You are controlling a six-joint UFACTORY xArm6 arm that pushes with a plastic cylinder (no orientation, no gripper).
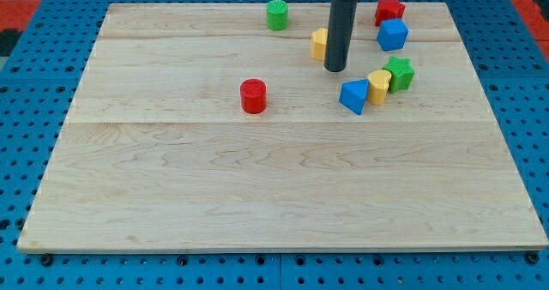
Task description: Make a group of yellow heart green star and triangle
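Single camera view, one moment recorded.

The wooden counter (257,196) carried eight blocks, all in the upper half of the frame. The rod stood upright in the upper centre, my tip (335,69) resting on the board. The arm ended in this plain rod, so there was no end effector to be apart, together or clamped on anything.

Task blocks: the yellow heart (379,86) sat in the upper right, between the blue triangle (353,95) on its left and the green star (400,73) on its right. Heart and triangle looked to be touching; heart and star were just beside each other, contact uncertain. All three lay to the right of my tip, the triangle nearest, with a clear gap.

Other blocks: a second yellow block (319,44) stood just left of the rod, partly hidden by it, shape not readable. A blue cube (392,34) and a red star (388,9) sat near the top right, the star behind the cube. A green cylinder (277,15) stood at top centre. A red cylinder (253,95) stood alone, left of centre.
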